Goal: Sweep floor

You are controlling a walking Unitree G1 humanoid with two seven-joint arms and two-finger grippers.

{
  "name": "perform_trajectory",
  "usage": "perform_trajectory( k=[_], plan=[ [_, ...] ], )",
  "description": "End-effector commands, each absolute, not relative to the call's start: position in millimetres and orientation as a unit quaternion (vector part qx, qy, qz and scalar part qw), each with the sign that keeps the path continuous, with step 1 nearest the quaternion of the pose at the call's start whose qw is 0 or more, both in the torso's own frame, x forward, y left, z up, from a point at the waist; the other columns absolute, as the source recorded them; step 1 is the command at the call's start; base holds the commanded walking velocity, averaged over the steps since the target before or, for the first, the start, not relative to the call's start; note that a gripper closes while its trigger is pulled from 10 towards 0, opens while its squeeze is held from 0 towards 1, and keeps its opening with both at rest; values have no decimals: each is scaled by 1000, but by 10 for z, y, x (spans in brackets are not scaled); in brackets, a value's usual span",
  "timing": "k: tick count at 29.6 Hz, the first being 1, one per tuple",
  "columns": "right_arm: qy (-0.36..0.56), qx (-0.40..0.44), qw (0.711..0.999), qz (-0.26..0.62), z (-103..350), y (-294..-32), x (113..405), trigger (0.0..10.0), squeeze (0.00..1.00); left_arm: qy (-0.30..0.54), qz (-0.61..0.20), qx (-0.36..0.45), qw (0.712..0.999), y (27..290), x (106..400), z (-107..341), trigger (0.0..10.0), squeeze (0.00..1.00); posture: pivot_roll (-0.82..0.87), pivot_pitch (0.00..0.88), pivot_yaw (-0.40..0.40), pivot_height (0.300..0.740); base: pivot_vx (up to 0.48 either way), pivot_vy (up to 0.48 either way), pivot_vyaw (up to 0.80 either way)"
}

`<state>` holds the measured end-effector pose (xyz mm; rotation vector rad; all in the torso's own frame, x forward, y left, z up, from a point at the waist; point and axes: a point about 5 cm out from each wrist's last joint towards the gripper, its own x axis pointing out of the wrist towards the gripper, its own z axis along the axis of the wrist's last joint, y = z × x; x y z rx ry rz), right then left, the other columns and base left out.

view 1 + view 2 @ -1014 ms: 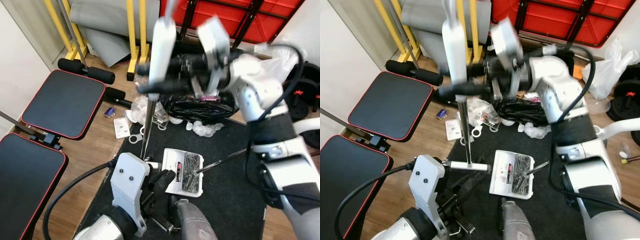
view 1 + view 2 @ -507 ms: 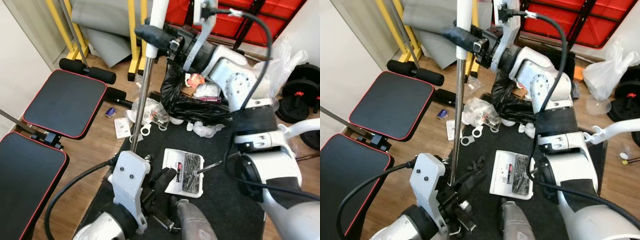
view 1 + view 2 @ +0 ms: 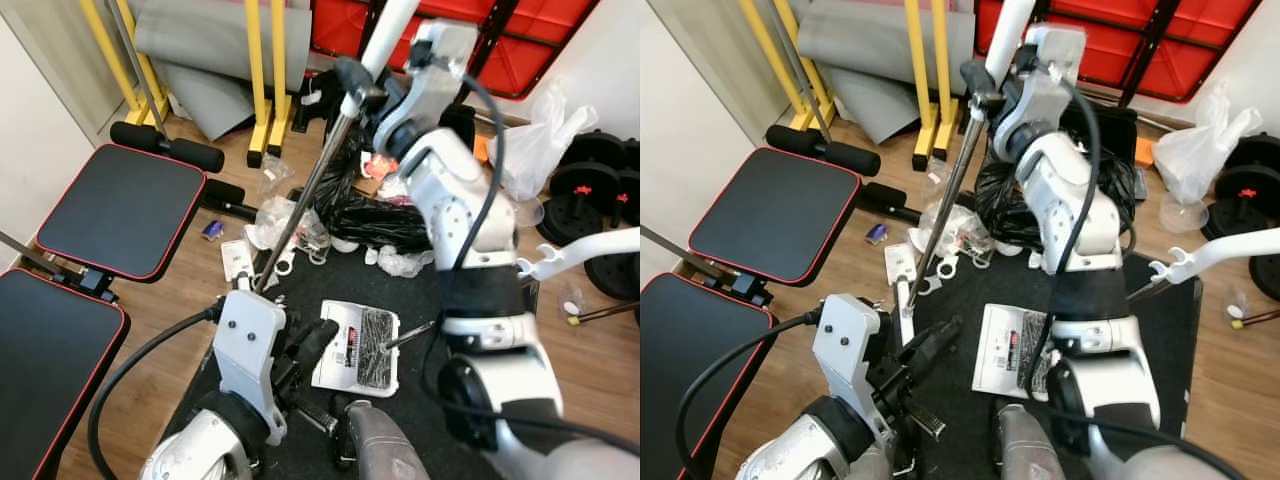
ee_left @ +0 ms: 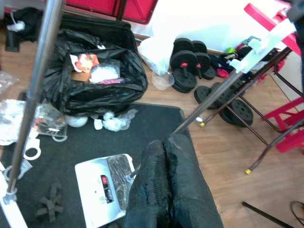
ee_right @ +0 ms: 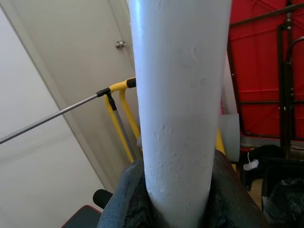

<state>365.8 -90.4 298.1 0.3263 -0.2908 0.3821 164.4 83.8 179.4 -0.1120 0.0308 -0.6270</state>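
My right gripper is raised high and shut on the white grip of a broom. Its metal pole slants down to the left, ending at a white foot on the floor. My left gripper hangs low over the black mat, fingers shut with nothing between them. Just right of it lies a white dustpan holding dark debris. The dustpan's thin long handle leans away to the right. Clear wrappers, white rings and a card litter the mat's far left edge.
A black bin bag full of rubbish sits beyond the mat. A black weight bench with red trim stands to the left, yellow frame legs behind it. Weight plates and a white plastic bag are at the right.
My right arm has swung the broom's top away and to the right, so the pole now leans instead of standing upright. The left gripper stays low beside the dustpan.
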Motion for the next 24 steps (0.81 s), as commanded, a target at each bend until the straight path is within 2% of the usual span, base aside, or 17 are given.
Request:
perform_trajectory(
  k=[1, 12, 24],
  plan=[
    [-167, 189, 950, 187, 3026, -897, 3642, 10000, 0, 25, -299, -54, 953, 839, 1637, 1747, 10000, 0, -5, 186, -114, 740, 0, 0, 0],
    [-139, 185, 963, 136, 2774, -866, 3674, 10000, 0, 31, -329, -32, 943, 790, 1546, 1737, 10000, 0, 7, 205, -101, 740, 0, 0, 0],
    [-136, 192, 965, 114, 2700, -963, 3747, 10000, 0, 41, -382, -51, 922, 712, 1330, 1811, 10000, 0, 27, 307, -74, 740, 0, 0, 0]
  ],
)
